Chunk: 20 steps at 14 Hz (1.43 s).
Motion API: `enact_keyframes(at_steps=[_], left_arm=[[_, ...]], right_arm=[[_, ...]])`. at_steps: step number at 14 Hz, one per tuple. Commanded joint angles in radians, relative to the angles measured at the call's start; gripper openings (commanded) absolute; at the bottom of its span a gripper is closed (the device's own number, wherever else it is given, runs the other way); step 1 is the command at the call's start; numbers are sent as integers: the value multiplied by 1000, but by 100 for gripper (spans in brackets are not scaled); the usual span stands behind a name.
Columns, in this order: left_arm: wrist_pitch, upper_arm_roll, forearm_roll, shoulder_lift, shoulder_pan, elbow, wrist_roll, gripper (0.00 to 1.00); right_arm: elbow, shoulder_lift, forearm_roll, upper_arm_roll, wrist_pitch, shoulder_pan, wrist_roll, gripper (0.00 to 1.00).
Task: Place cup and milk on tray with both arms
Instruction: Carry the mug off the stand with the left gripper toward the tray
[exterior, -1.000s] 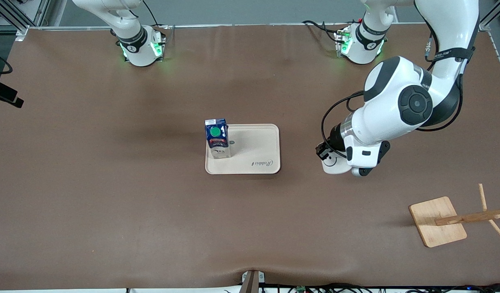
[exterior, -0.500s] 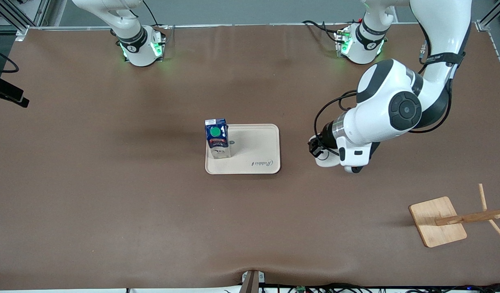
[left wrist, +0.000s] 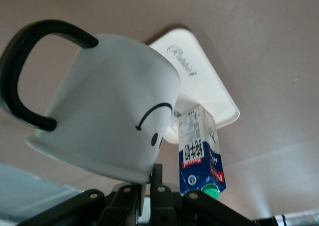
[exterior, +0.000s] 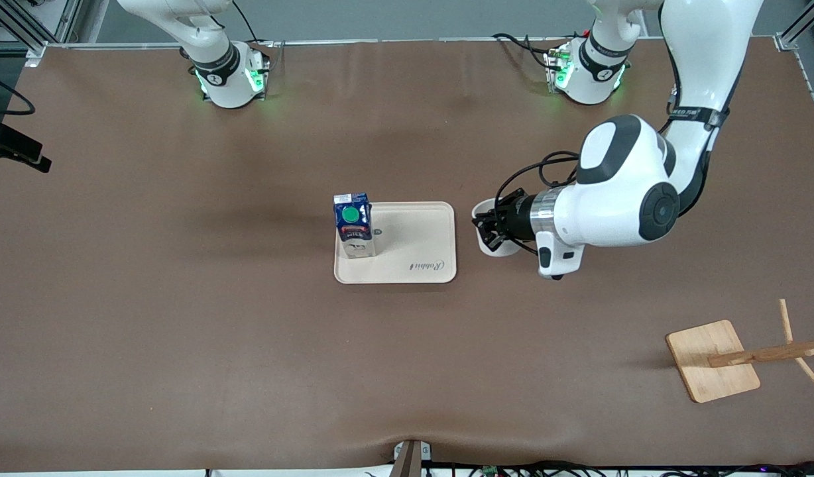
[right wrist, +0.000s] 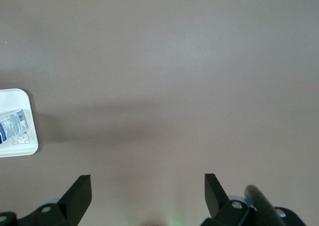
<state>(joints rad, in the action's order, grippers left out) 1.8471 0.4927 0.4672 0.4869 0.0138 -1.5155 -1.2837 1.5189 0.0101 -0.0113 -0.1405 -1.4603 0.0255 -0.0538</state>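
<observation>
A brown table is seen from a high camera facing two white robot arms. Toward the right arm's end nothing is handled: the right arm waits, and its right gripper (right wrist: 148, 196), shown at the front view's left edge, hangs over bare table with its fingers spread wide apart. At the table's middle lies the tray (exterior: 420, 225), and the milk (exterior: 354, 225) stands upright on the tray's corner toward the right arm's end. Just beside the tray, toward the left arm's end, the cup (exterior: 492, 232) is held in the air, clamped at its rim by the left gripper (exterior: 490, 228). Toward the left arm's end, nearer the camera, a wooden stand (exterior: 712, 360) is seen.

A rim grip may slip, so the cup could tilt or drop at the tray's edge.

Since a second earlier, the cup has been carried closer to the tray; the milk has not moved.
</observation>
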Motion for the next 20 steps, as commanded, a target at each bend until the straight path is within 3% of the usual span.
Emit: enact_keyframes(at_steps=[1, 11, 16, 20], left_arm=[[-32, 3, 95, 9, -8, -14, -23, 0], [-32, 3, 321, 70, -9, -38, -55, 0], [-22, 3, 406, 150, 5, -41, -52, 0], [102, 1, 445, 261, 34, -49, -43, 0]], right_arm=[[52, 45, -10, -2, -29, 7, -35, 100], [43, 36, -10, -5, -26, 4, -32, 100], [32, 33, -9, -8, -29, 2, -32, 100], [32, 33, 17, -10, -29, -2, -32, 100]])
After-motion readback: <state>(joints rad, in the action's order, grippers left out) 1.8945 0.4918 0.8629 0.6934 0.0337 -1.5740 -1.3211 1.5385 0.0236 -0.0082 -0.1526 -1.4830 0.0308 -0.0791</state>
